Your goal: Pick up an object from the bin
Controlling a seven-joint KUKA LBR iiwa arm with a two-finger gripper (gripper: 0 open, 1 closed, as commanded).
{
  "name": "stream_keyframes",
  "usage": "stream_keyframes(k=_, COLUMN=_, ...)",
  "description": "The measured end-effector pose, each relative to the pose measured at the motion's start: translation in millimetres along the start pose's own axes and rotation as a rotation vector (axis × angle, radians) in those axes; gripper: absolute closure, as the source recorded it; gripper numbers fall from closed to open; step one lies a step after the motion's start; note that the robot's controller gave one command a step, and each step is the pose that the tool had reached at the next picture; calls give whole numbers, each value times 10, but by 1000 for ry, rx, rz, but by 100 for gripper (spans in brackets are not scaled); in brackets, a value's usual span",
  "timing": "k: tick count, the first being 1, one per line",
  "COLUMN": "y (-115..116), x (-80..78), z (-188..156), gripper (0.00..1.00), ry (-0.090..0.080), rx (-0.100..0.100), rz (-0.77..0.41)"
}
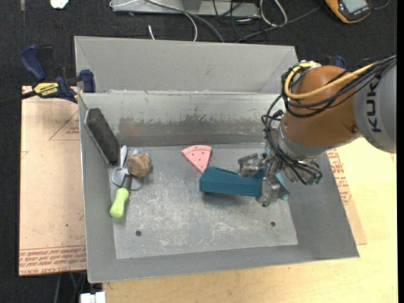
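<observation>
Five loose things lie on the floor of the grey bin (202,232); positions are logged against the teal block (228,183).

- Farthest left of the block, a long black bar (102,136) lies slanted along the bin's left wall.
- Just below the bar's lower end is a green-handled tool (119,201) with a silvery head (kind unclear).
- Just beside that head, on the side toward the block, sits a brown rounded lump (139,164).
- Between lump and block, just above the block's left end, is a pink wedge (197,157) with dark specks, its tip meeting the block.
- The teal block is oblong, lies right of the floor's centre and is slightly slanted. Its left end is on the floor.
- At the block's right end sits the gripper (265,183), low in the bin, under the orange wrist cover (315,109) and its cables.

Grip state: cannot tell (cables and wrist parts crowd the contact).
</observation>
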State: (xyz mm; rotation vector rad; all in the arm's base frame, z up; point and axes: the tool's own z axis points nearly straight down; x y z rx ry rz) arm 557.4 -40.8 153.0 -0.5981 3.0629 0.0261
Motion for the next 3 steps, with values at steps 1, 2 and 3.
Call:
stream_keyframes(k=1, y=-178, x=-443, z=506, gripper=100, ry=-22, rx=13, rz=-222)
stream_keyframes(k=2, y=-37, x=-248, z=-39, gripper=100, ry=-3, rx=-1, rz=-207)
stream_keyframes(k=3, y=-162, x=-600, z=562, gripper=100, ry=-20, rx=8, rz=-229)
